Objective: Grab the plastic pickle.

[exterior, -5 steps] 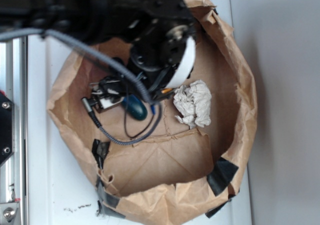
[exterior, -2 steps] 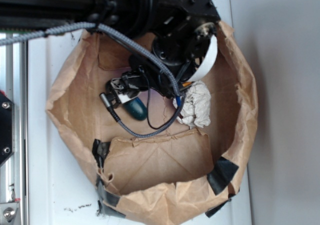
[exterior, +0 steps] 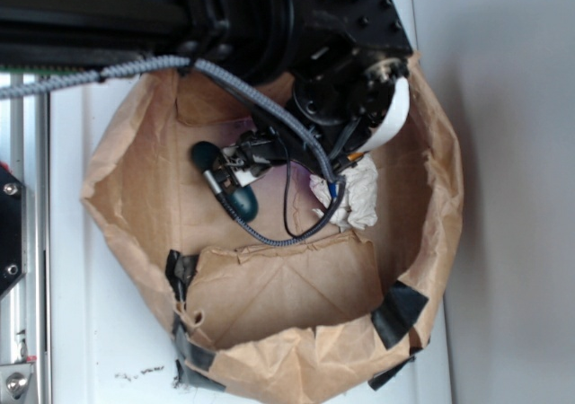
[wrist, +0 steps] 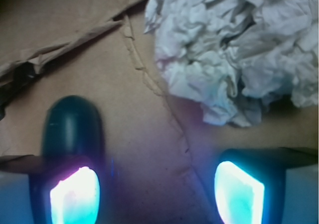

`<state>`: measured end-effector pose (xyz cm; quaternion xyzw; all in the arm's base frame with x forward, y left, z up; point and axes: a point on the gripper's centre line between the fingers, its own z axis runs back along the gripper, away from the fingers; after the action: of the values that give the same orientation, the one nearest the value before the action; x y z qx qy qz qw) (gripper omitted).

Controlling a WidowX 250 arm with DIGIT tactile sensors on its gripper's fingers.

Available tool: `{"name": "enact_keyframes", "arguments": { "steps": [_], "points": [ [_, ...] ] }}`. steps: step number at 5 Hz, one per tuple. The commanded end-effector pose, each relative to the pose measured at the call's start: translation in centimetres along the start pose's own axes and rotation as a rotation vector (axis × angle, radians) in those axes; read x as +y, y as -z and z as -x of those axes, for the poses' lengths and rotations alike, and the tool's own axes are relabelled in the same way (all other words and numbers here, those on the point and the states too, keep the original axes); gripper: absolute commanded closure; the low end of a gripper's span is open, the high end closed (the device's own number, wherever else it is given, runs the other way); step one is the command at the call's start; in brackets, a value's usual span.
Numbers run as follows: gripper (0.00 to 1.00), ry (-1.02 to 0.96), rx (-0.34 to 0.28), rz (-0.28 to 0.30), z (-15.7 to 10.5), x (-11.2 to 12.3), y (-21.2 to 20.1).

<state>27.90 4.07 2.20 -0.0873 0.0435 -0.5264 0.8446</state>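
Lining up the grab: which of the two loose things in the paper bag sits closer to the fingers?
The plastic pickle, the glossy dark green oblong: its end lies right at one finger. The crumpled paper wad sits farther off, clear of both fingers.

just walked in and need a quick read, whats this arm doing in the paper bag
The black robot arm is reaching into a taped brown paper bag after the glossy dark green plastic pickle. Its gripper is open, with the pickle under one finger, not between them. A crumpled off-white paper wad lies beside it. Nothing is grasped yet.
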Motion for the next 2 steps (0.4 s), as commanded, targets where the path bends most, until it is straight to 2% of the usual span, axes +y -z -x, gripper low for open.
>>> {"name": "enact_keyframes", "arguments": {
  "steps": [1,2],
  "points": [
    [0.00,0.085,-0.027,-0.112,0.0,-4.6,-2.6],
    [0.00,0.145,-0.149,-0.313,-0.1,-5.8,-7.2]
  ]
}}
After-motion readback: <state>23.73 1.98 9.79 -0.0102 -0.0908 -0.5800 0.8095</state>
